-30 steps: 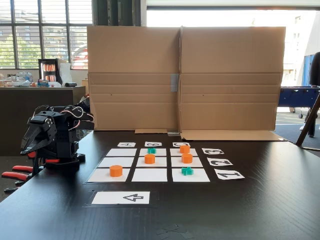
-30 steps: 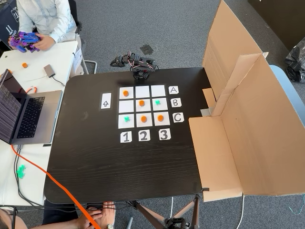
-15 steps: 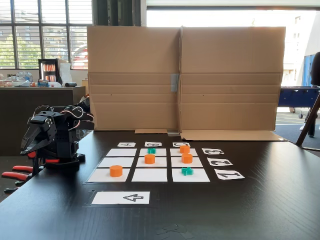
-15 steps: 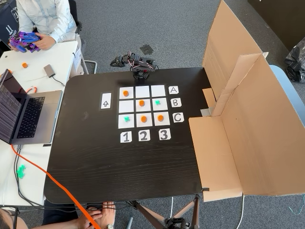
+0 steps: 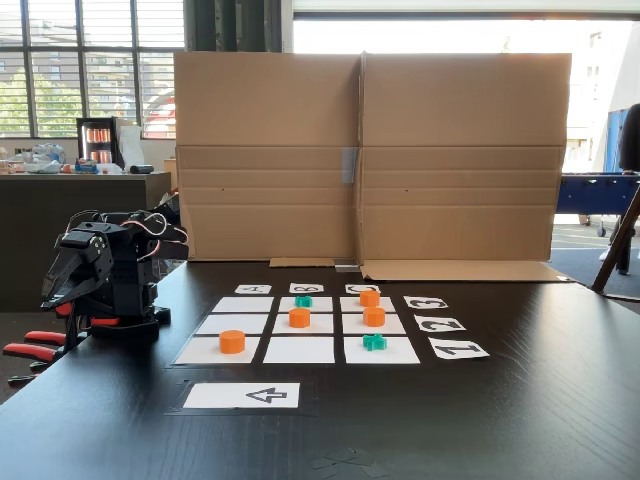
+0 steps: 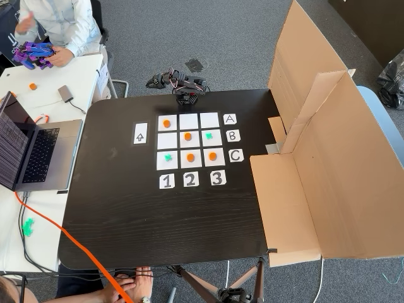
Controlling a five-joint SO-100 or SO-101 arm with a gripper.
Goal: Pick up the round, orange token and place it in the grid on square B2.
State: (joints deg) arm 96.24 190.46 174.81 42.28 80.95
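In the low fixed view, the black robot arm (image 5: 105,275) sits folded at the left edge of the dark wooden table (image 5: 520,420), its end effector (image 5: 58,296) pointing down near the table edge, well apart from the paper squares; whether its fingers are spread or pressed together I cannot tell. Just right of it lies the grid (image 5: 298,331) of white paper rectangles split by black gaps. A small orange plastic puck (image 5: 232,342) stands on the near-left cell. The round, orange token (image 5: 299,318), a short flat-topped cylinder, stands on square B2 (image 5: 315,324), the centre cell, free of the arm. Behind it, a teal cross-shaped token (image 5: 303,301) rests on the far-middle cell. Further right, two more orange pucks (image 5: 374,317) occupy the right column's far and middle cells, and a second teal cross token (image 5: 374,342) lies on the near-right cell. A white arrow card (image 5: 243,395) lies in front of the grid, and a tall brown cardboard screen (image 5: 370,155) stands behind it.

In the fixed view from above, a person (image 6: 57,25) sits at the upper left by a white side table, an open laptop (image 6: 28,151) below. The arm (image 6: 186,96) sits at the table's top edge, just above the grid (image 6: 189,122). The token (image 6: 187,136) rests on the centre cell (image 6: 192,142), with label cards A, B, C (image 6: 231,136) to the right and the cardboard (image 6: 328,170) beyond.
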